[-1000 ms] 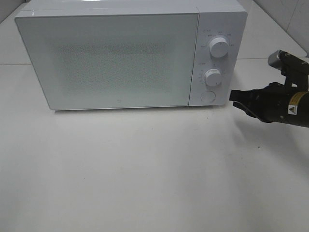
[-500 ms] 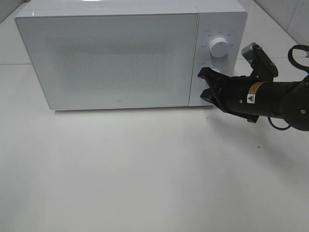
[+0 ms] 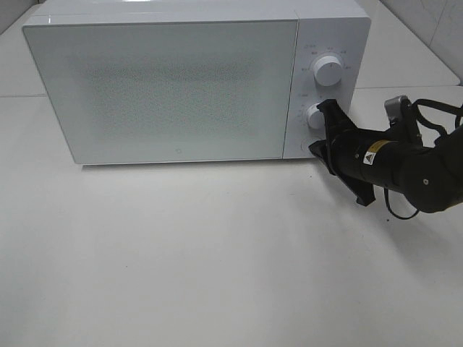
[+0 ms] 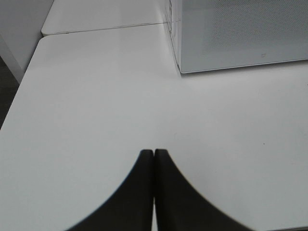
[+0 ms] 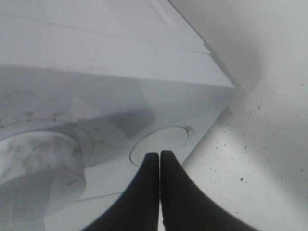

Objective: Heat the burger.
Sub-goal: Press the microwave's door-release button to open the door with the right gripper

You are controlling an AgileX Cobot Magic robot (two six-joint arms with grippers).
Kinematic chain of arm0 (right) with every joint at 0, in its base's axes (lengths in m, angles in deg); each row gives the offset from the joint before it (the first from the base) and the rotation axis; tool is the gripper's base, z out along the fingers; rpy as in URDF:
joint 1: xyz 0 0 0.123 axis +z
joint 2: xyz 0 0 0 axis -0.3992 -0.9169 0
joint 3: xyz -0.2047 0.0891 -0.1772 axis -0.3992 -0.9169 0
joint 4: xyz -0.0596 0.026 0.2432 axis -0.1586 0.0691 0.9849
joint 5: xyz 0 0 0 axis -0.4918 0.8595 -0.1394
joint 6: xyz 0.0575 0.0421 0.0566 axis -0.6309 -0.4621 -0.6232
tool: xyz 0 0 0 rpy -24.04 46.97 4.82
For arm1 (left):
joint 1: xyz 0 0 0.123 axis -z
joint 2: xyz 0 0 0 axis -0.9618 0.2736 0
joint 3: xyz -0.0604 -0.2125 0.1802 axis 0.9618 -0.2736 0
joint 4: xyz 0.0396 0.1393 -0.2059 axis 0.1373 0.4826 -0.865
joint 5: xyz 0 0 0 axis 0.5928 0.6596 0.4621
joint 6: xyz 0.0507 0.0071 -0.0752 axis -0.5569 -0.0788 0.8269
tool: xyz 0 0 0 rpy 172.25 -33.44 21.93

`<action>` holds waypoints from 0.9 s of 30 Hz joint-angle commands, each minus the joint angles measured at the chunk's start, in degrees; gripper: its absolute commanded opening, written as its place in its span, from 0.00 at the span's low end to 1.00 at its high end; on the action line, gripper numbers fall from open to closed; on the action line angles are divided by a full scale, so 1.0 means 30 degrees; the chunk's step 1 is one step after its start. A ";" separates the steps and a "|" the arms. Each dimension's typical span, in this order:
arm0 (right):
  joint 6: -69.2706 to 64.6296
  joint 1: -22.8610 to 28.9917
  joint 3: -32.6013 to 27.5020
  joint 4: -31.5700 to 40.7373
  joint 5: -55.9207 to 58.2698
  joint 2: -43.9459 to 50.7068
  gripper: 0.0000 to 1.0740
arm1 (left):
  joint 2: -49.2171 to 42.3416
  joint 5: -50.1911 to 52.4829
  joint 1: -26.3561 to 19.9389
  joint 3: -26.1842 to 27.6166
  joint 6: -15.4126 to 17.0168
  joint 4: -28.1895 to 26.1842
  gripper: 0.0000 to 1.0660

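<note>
— Grippers?
— The right gripper [image 5: 155, 155] is closed on nothing, its tips at the round button [image 5: 163, 138] low on the microwave [image 3: 329, 29] panel. The left gripper [image 4: 153, 153] is closed too, over the table [image 4: 96, 96].
— And the burger?
— Cannot tell; the door [image 3: 166, 87] is shut and frosted.

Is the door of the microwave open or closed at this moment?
Closed. The microwave door lies flush with the control panel beside it, and no gap or interior shows.
</note>
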 commanded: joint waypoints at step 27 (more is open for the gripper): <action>-0.0325 0.0038 0.3782 0.2330 -0.2445 -0.0821 0.00 | -0.0363 0.0267 -0.0057 -0.0038 0.0115 -0.0076 0.00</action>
